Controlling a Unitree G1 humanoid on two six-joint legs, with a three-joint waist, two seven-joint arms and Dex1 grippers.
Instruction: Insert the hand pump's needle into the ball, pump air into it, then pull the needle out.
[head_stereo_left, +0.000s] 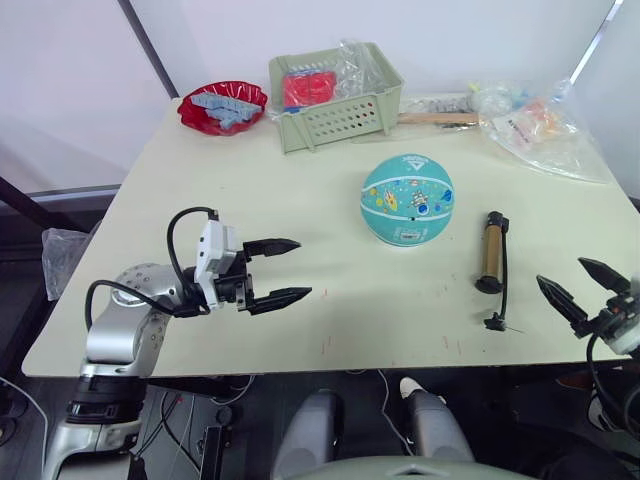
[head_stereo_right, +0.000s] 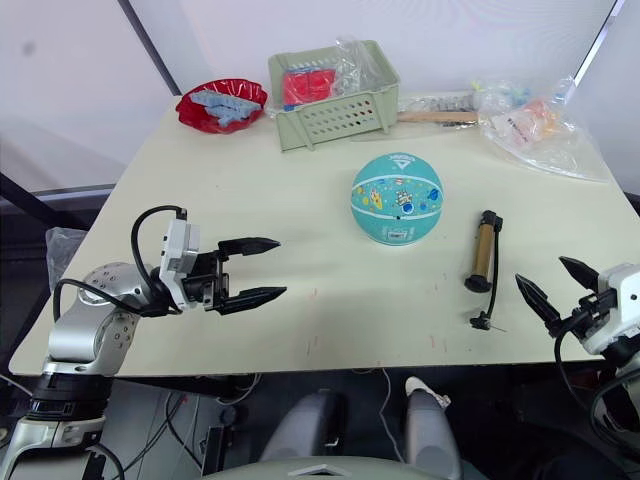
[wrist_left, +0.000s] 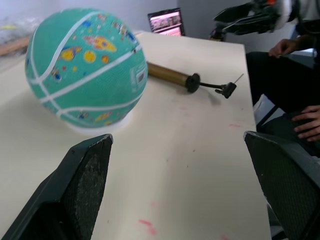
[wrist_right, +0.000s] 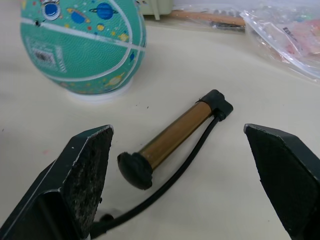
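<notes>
Hovering apart, both grippers (head_stereo_left: 279, 270) (head_stereo_left: 585, 284) gape.

The ball (head_stereo_left: 407, 199) looks like matt, pebbled rubber. The hand pump (wrist_right: 176, 133) has a brushed, shiny metal barrel with matt black plastic caps. The table (head_stereo_left: 300, 230) is smooth and matt. The basket (head_stereo_left: 335, 97) looks plastic, the bags (head_stereo_left: 545, 125) glossy film.

Ball (wrist_left: 85, 67) on table (wrist_left: 190, 145); hand pump (wrist_left: 170, 76) to the right of it; left hand (wrist_left: 185, 187) fingers spread wide.
</notes>
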